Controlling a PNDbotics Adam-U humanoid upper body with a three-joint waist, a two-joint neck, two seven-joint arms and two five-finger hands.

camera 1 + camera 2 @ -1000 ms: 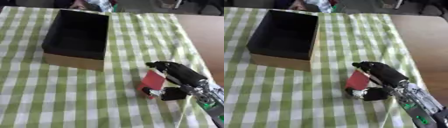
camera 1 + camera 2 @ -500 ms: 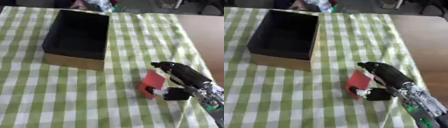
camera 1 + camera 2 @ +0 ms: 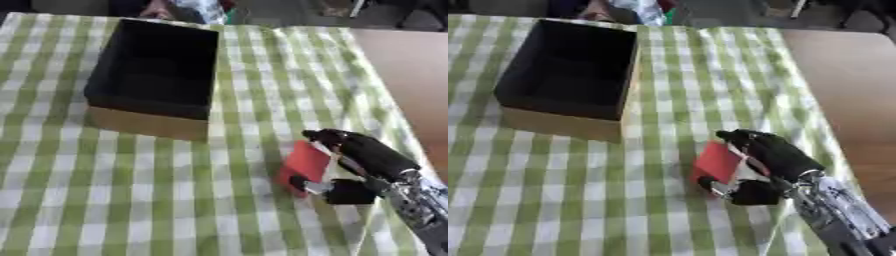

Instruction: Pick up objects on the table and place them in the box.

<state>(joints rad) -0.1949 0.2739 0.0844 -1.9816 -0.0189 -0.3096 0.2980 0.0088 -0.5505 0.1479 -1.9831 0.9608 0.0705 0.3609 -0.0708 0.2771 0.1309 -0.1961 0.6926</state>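
Note:
A red block (image 3: 304,163) sits on the green-and-white checked cloth at the lower right. My right hand (image 3: 767,162) reaches in from the lower right corner and is curled round it, fingers over its top edge and thumb (image 3: 715,184) under its near edge. The open cardboard box (image 3: 156,76), dark inside with tan outer walls, stands at the upper left, well apart from the hand. I see nothing inside it. My left hand shows in neither view.
The checked cloth (image 3: 131,190) covers most of the table; bare brown tabletop (image 3: 842,80) lies along the right side. Dark clutter and something pale sit beyond the far edge (image 3: 188,7).
The right hand has stayed on the red object and shifted a little down and to the right without moving it. The box has not moved.

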